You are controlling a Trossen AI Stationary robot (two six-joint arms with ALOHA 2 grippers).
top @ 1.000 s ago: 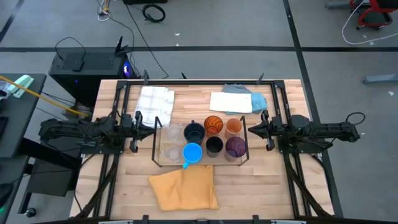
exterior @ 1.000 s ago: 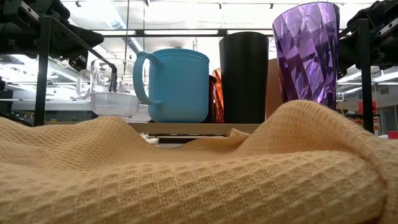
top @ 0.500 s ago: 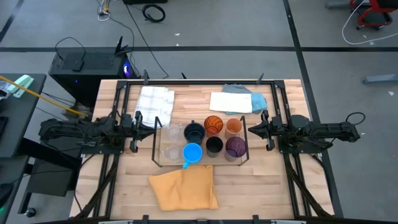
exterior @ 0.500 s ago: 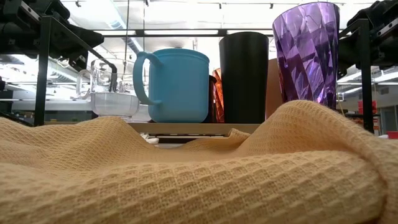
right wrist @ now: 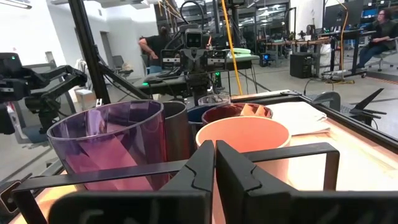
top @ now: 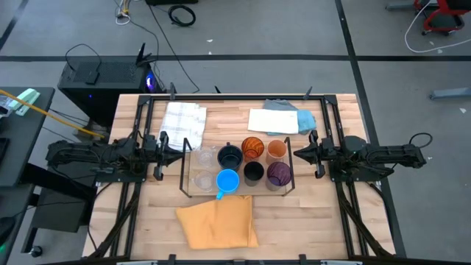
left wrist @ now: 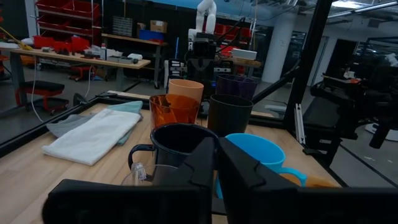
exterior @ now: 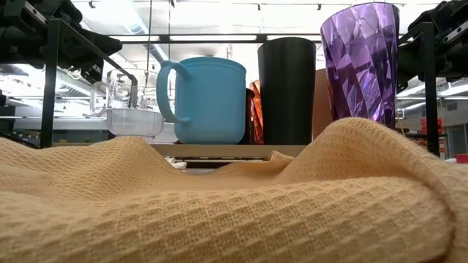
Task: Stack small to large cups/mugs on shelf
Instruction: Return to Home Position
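The shelf (top: 257, 189) sits mid-counter (top: 147, 213) with every cup on it: two clear glasses (top: 204, 157) at its 9 o'clock end, then a navy mug (top: 229, 156) with a blue mug (top: 227, 181) at 6 o'clock of it, a dark orange cup (top: 252, 147) with a black cup (top: 254, 172) at 6 o'clock of it, and at the 3 o'clock end a pale orange cup (top: 277, 150) with a purple cup (top: 278, 174) at 6 o'clock of it. The left claw (top: 181, 149) hangs just off the shelf's 9 o'clock end and the right claw (top: 296, 154) just off its 3 o'clock end, each with fingers pinched together on nothing, apart from the cups. A rumpled yellow cloth (top: 218, 223) lies at 6 o'clock of the shelf; in the low view it fills the foreground and hides part of the shelf's front edge and the purple cup's base, while the black and purple cups cover most of the orange ones. Toward 11 o'clock lies a white cloth (top: 182, 118), toward 1 o'clock a folded white cloth (top: 271, 121) with a pale blue cloth (top: 302, 118) against it
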